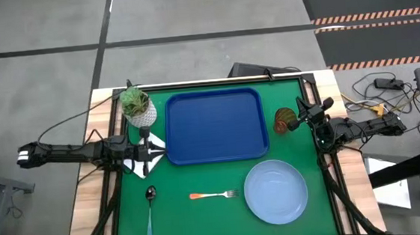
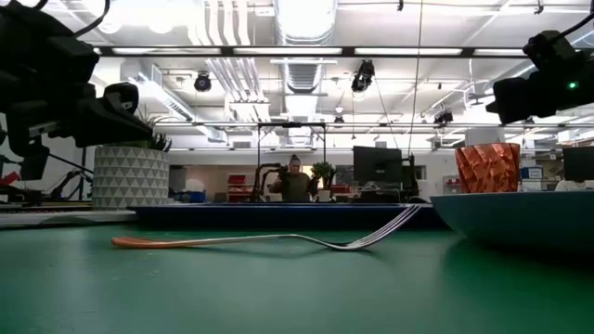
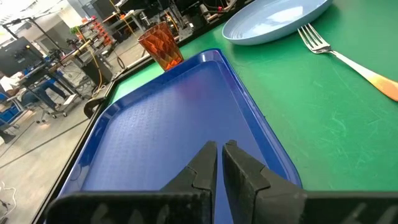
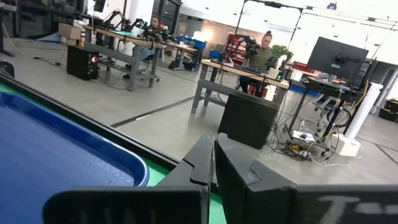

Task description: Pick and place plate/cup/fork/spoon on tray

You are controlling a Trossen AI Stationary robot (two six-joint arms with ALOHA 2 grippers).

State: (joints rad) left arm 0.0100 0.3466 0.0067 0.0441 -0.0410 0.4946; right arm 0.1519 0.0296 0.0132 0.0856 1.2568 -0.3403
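The deep-blue tray (image 1: 216, 126) lies at the middle far side of the green mat. The light-blue plate (image 1: 276, 191) lies near the right front. The orange-handled fork (image 1: 214, 195) lies left of the plate, and the blue-handled spoon (image 1: 150, 208) lies at the left front. The dark-red cup (image 1: 284, 120) stands upright just right of the tray. My left gripper (image 3: 219, 152) is shut and empty at the tray's left edge (image 1: 156, 146), pointing across the tray. My right gripper (image 4: 214, 149) is shut and empty, just right of the cup (image 1: 294, 123).
A white pot with a green plant (image 1: 137, 107) stands at the tray's far left corner. A white sheet (image 1: 144, 162) lies under my left gripper. Bare green mat (image 1: 203, 227) shows along the front. In the low view the fork (image 2: 278, 241) lies in front of the tray.
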